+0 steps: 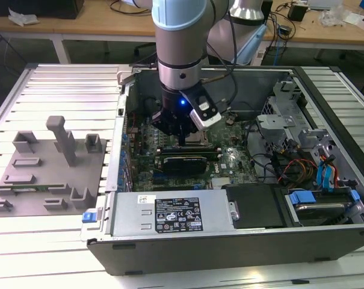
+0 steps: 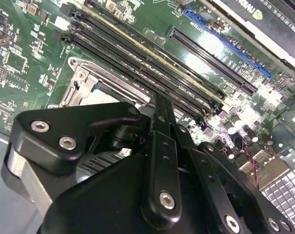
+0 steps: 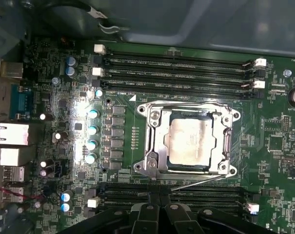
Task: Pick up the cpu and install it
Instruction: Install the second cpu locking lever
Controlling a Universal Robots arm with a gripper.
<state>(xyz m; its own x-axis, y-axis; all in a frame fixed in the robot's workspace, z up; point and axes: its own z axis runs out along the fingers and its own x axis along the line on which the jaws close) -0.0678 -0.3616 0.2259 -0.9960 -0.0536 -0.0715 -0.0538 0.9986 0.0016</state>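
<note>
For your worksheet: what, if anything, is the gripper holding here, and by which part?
Nothing that can be seen. The cpu lies in its socket frame on the motherboard, apart from the gripper.

Open PC case (image 1: 230, 241) on slatted tabletop (image 1: 61, 84). Green motherboard (image 3: 54, 102) w/ RAM slots (image 3: 176, 63), blue caps (image 3: 92, 129). Grey fixture blocks (image 1: 49, 165) at exterior view's left. Blue drive caddy (image 1: 302, 197) at its right, near orange cables (image 1: 290, 165).
</note>
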